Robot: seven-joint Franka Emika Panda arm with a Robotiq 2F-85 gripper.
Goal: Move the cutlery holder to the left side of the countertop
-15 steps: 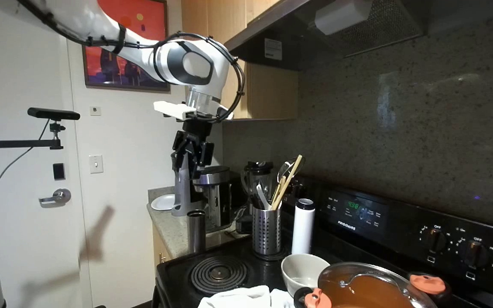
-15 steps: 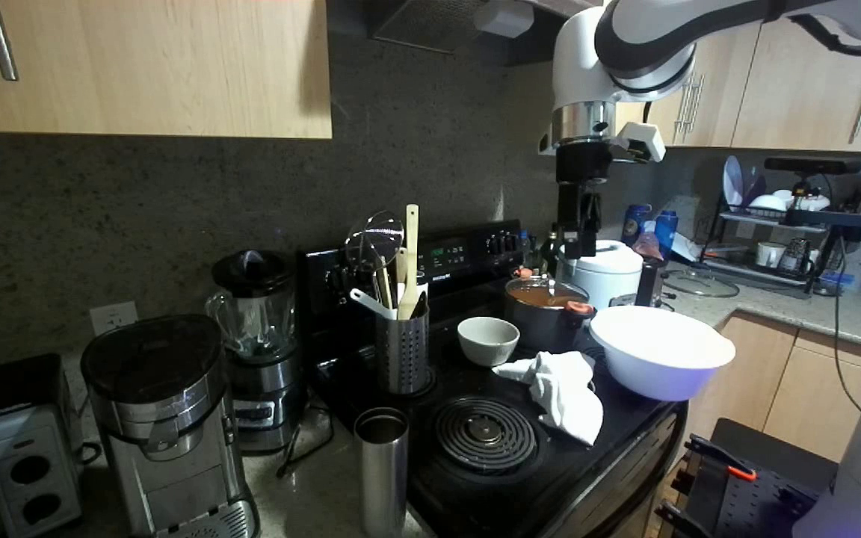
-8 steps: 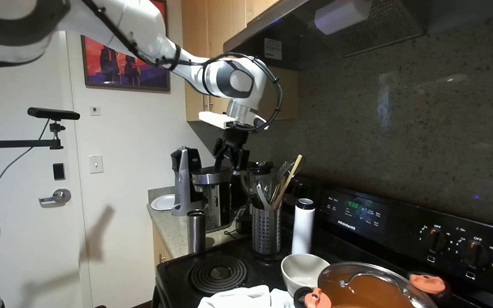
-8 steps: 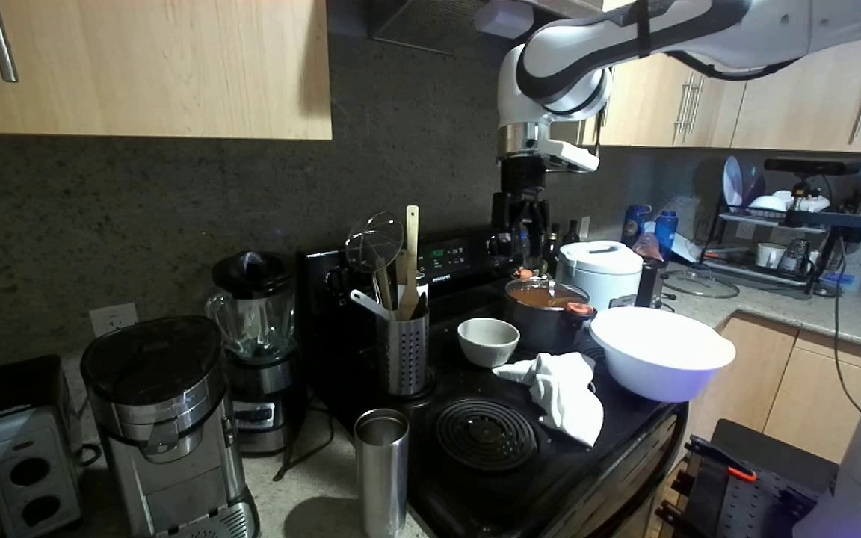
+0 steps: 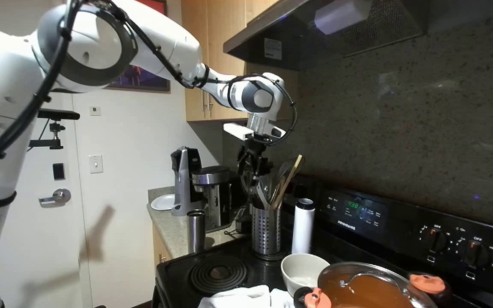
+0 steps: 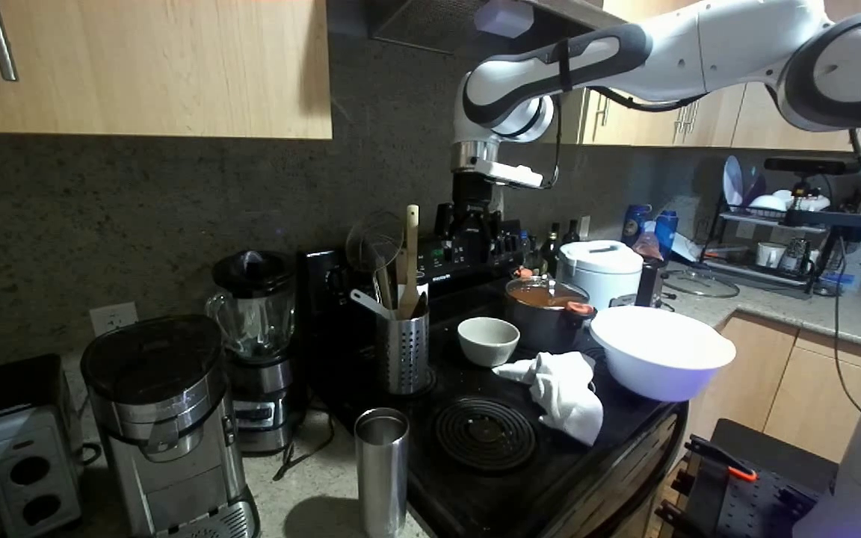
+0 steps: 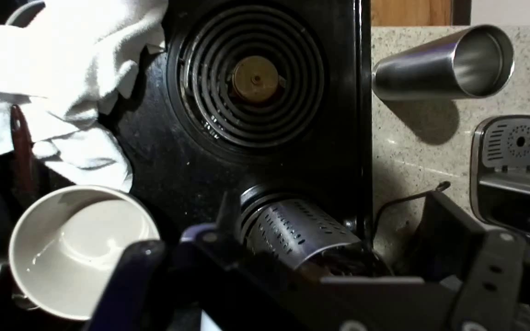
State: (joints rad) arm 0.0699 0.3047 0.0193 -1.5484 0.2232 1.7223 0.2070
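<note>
The cutlery holder point(image 5: 266, 231) is a perforated grey metal cylinder standing upright on a rear stove burner, with wooden and white handles and a strainer sticking out. It shows in both exterior views point(image 6: 403, 355). My gripper point(image 5: 255, 169) is open and empty, above the stove and close to the utensil tops; it also shows in an exterior view point(image 6: 469, 243). In the wrist view the holder point(image 7: 299, 230) lies between the spread fingers of the gripper point(image 7: 341, 218), its top partly hidden by them. The countertop point(image 7: 412, 161) is light speckled stone beside the black stove.
A steel tumbler point(image 6: 382, 471), coffee machine point(image 6: 161, 418) and blender point(image 6: 258, 351) stand on the counter. A white slim bottle point(image 5: 303, 226), bowl point(image 5: 304, 271), pot point(image 5: 366, 291), cloth point(image 6: 561, 392) and large white bowl point(image 6: 662, 351) are on the stove. A range hood point(image 5: 293, 38) hangs above.
My arm has swung in over the stove. The gripper has moved lower and closer to the cutlery holder's utensils, staying open. The holder has not moved.
</note>
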